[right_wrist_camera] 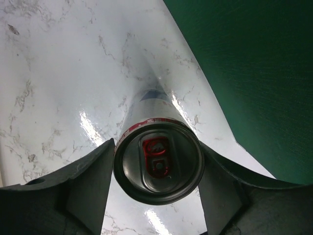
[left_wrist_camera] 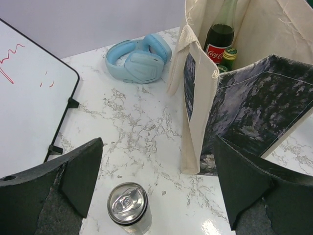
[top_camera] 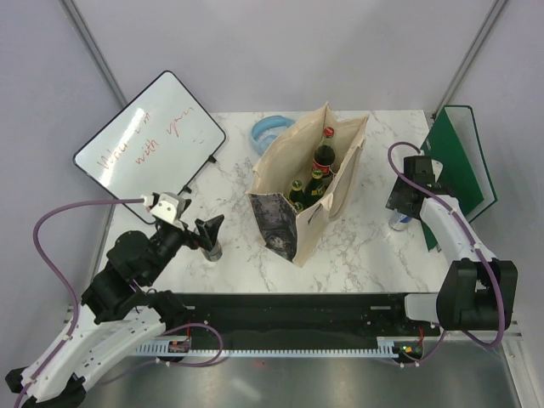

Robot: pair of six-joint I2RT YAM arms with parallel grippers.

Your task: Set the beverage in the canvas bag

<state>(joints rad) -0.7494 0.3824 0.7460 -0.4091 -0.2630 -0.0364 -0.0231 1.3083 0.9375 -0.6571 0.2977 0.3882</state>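
Observation:
The beige canvas bag [top_camera: 285, 174] stands open mid-table, with a dark grey picture on its near face [left_wrist_camera: 254, 107]. A cola bottle [top_camera: 324, 157] and green-capped bottles [top_camera: 299, 191] stand inside it. My left gripper [top_camera: 208, 231] is open, its jaws wide apart [left_wrist_camera: 157, 142] over a silver can [left_wrist_camera: 128, 208] that stands on the table left of the bag [top_camera: 212, 251]. My right gripper [top_camera: 401, 204] is part open around a can with a red tab [right_wrist_camera: 159, 161]. That can stands on the table at the right [top_camera: 399, 223], and the fingers [right_wrist_camera: 88, 181] are not yet closed on it.
A whiteboard [top_camera: 149, 140] with red writing lies at the back left. Blue headphones [top_camera: 268, 132] lie behind the bag. A green folder [top_camera: 459, 161] lies at the right edge, close to the right gripper. The table is white marble [top_camera: 365, 246].

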